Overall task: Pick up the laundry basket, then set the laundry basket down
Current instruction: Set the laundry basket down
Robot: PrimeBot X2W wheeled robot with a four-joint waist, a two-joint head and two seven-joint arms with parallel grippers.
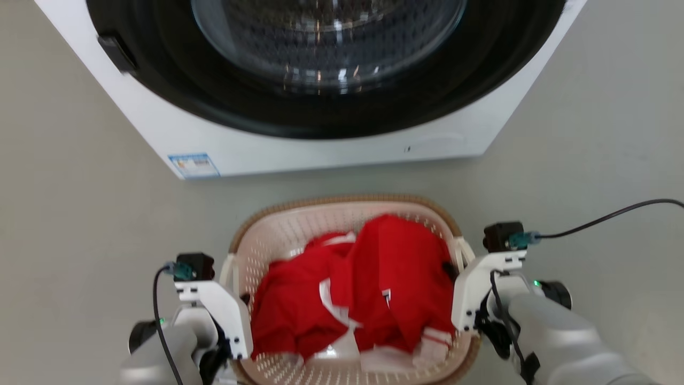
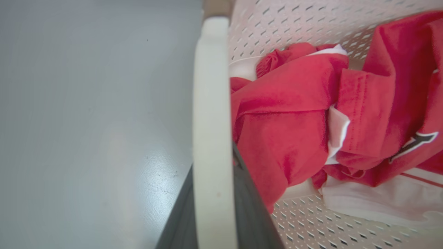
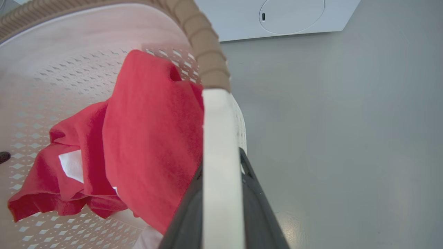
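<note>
Plain grey floor (image 1: 80, 214) all round, with a white front-load washing machine (image 1: 320, 152) across the top of the head view. The laundry basket (image 1: 299, 224) sits bottom centre of that frame, just in front of the machine, with a heap of red clothes (image 1: 395, 267) inside. The left gripper (image 2: 213, 162) has its dark fingers squeezed either side of the white left handle (image 2: 211, 103), and the right gripper (image 3: 221, 162) is clamped the same way on the right handle (image 3: 221, 131). Honestly can't tell whether the basket is off the floor or not.
</note>
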